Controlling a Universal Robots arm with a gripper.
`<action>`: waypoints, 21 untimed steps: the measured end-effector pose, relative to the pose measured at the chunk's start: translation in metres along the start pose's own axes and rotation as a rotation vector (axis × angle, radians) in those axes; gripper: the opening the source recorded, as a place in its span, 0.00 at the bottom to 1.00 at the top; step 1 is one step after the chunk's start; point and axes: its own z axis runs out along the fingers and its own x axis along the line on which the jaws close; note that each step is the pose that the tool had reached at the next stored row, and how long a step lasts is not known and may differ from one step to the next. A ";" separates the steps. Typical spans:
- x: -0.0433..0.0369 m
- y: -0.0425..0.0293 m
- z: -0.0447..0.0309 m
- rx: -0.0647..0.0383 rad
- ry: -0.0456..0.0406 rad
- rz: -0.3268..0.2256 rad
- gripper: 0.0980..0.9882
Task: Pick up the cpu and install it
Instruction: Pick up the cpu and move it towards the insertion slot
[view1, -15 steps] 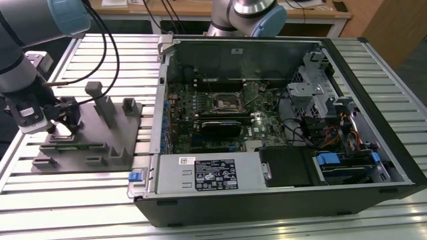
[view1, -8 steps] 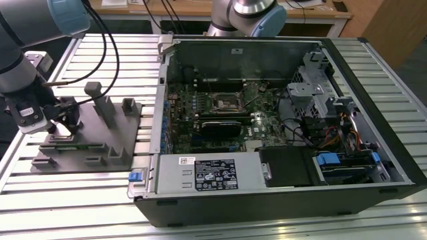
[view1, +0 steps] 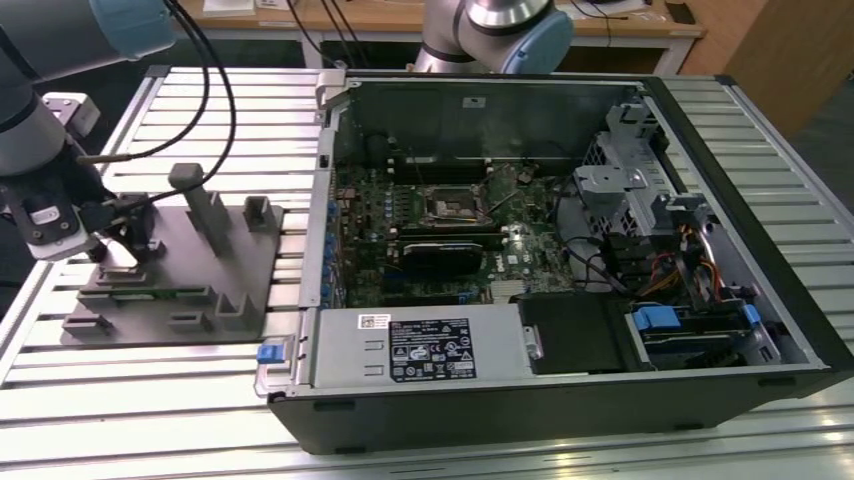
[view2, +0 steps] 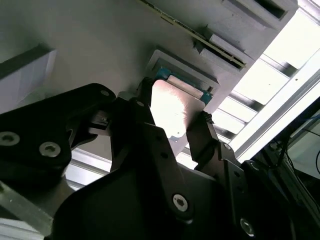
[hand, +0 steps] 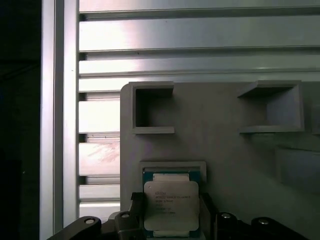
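Observation:
The cpu (hand: 171, 206) is a small square chip with a pale silvery top and a teal rim. It lies at a shallow square pocket of the grey holder plate (hand: 235, 165). My gripper (hand: 171, 200) has a dark finger pressed against each of two opposite sides of the cpu (view2: 172, 112) in both wrist views, so the gripper (view2: 173, 105) is shut on it. I cannot tell whether the chip is raised off the pocket. In the exterior view the gripper (view1: 127, 248) hangs over the holder plate (view1: 160, 300) at the exterior view's left. The dark square socket (view1: 451, 205) sits on the motherboard.
The open computer case (view1: 747, 200) lies on its side on the slatted aluminium table (view1: 200, 110), to the exterior view's right of the holder plate. Tall grey posts (view1: 200, 205) rise from the plate beside the gripper. Black cables (view1: 200, 60) hang from the arm.

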 end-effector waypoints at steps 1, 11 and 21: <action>0.0000 0.0002 -0.0032 0.000 0.0001 0.000 0.48; 0.0002 0.0014 -0.0205 0.000 -0.0001 0.000 0.48; 0.0003 0.0021 -0.0313 0.000 0.0000 0.000 0.48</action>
